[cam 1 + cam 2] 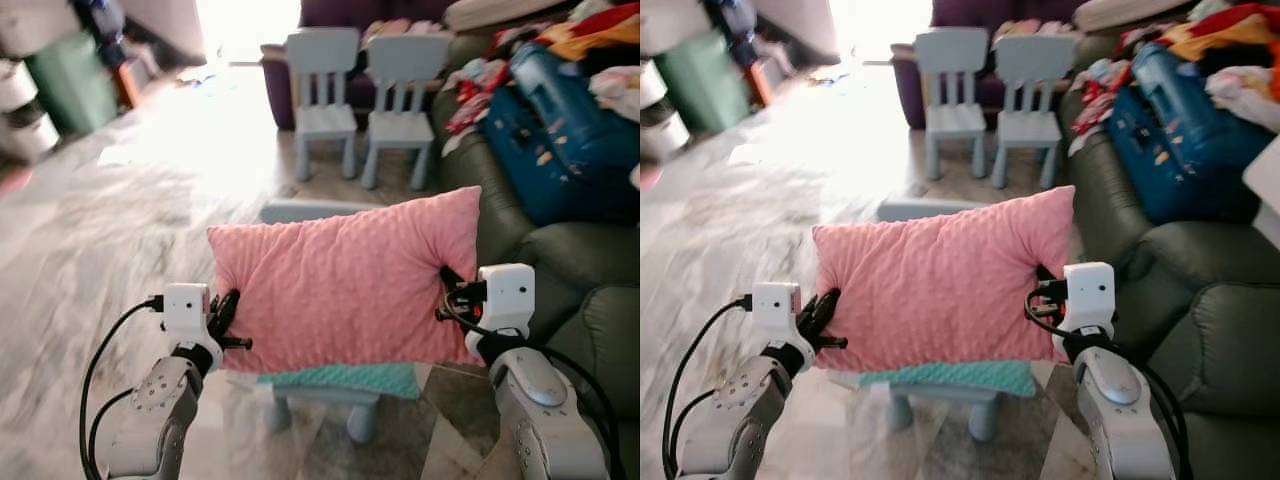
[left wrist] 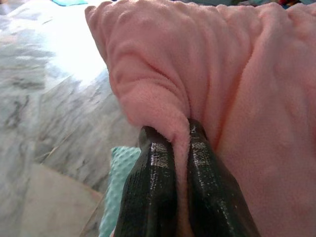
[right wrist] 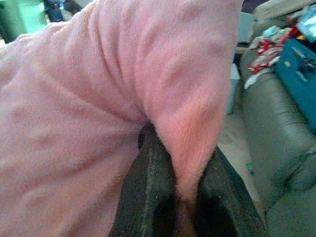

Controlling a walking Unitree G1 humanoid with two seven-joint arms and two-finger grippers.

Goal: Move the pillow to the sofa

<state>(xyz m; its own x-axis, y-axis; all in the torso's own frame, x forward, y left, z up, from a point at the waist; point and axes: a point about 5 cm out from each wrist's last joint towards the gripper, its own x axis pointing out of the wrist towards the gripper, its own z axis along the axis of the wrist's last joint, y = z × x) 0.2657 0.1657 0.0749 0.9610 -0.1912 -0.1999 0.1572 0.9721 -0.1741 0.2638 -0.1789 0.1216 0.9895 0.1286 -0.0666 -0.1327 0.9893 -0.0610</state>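
Already lifted: pink pillow (image 1: pixel 345 285) hangs between left gripper (image 1: pixel 228 318) and right gripper (image 1: pixel 450 290), each pinching an end, left of the green sofa (image 1: pixel 560 260). Carrying it over and setting it down remain.

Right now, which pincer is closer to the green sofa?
Right. The right pincer grips the pink pillow's edge right beside the green sofa. The left pincer pinches the pillow's opposite edge, a pillow's width farther from it.
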